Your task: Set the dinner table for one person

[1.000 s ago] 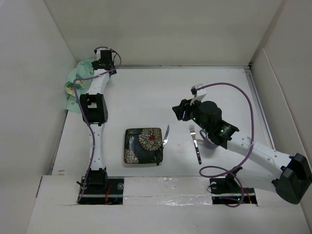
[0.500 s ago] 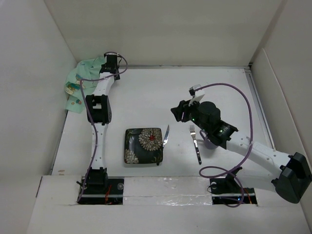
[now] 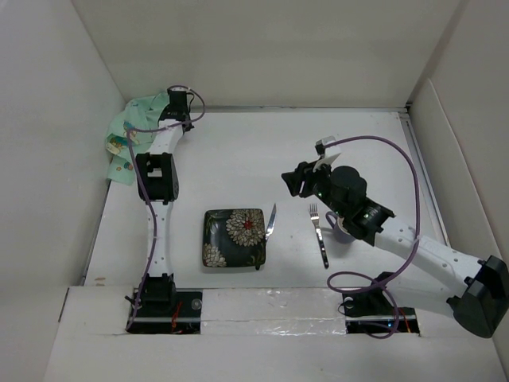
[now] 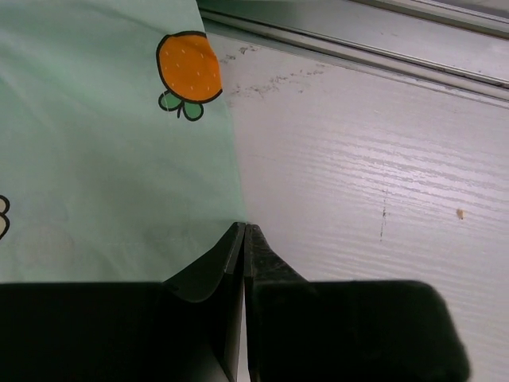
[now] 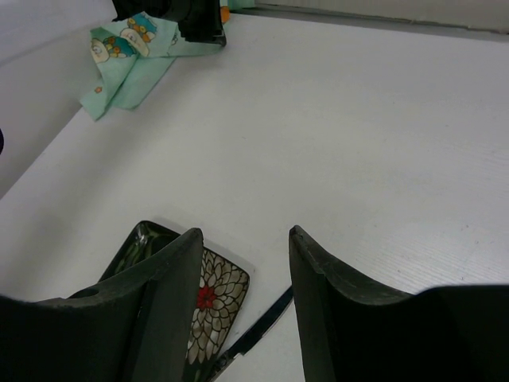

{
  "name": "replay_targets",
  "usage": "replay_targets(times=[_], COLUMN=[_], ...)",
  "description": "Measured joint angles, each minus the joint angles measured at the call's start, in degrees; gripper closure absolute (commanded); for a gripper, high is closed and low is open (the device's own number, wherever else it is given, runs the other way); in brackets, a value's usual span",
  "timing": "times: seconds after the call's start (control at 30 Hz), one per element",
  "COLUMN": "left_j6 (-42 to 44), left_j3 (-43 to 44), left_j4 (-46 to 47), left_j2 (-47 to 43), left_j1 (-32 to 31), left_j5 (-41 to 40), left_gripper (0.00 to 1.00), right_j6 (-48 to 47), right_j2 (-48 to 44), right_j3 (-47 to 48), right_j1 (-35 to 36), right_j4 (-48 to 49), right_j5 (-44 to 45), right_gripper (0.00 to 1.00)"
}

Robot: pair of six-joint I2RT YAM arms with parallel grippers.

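The dinner table (image 3: 262,151) is a wide white tabletop. A mint-green cartoon-print cloth mat (image 3: 127,131) lies crumpled in its far left corner. My left gripper (image 3: 176,99) is down at the mat's right edge. In the left wrist view its jaws (image 4: 244,227) are pressed together where the edge of the mat (image 4: 103,159) meets them. A dark floral square plate (image 3: 233,237) sits near the front, with a knife (image 3: 271,221) at its right side and a fork (image 3: 318,231) further right. My right gripper (image 3: 296,181) hovers open above the knife, holding nothing.
White walls close in the table on three sides, and a metal strip (image 4: 358,48) runs along the back edge. A lilac round thing (image 3: 337,231) is mostly hidden under my right arm, right of the fork. The right wrist view shows the plate (image 5: 215,298), knife (image 5: 258,334) and mat (image 5: 131,56).
My left gripper moved right from over the cloth mat to its right edge and went from open to shut. The right arm shifted slightly right; its jaws stayed open.
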Motion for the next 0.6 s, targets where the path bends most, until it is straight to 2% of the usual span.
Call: replay_targets(times=[0.23, 0.47, 0.6], left_j6=[-2.27, -5.09, -7.02], left_j3=[-12.09, -12.57, -12.55], left_j4=[3.72, 2.56, 2.56], left_j2=[-7.26, -7.87, -7.89], left_j1=[0.20, -0.63, -4.22], left_j5=[2.82, 11.58, 17.11], left_gripper=[1.00, 1.00, 1.00], right_j6=[0.02, 0.15, 0.15], right_j2=[-0.35, -0.35, -0.15], right_j3=[0.00, 0.00, 0.00], right_j1=[0.00, 0.00, 0.00], right_j4=[0.00, -0.02, 0.00], right_j5=[0.07, 0.11, 0.50], right_gripper=[0.47, 0.47, 0.47])
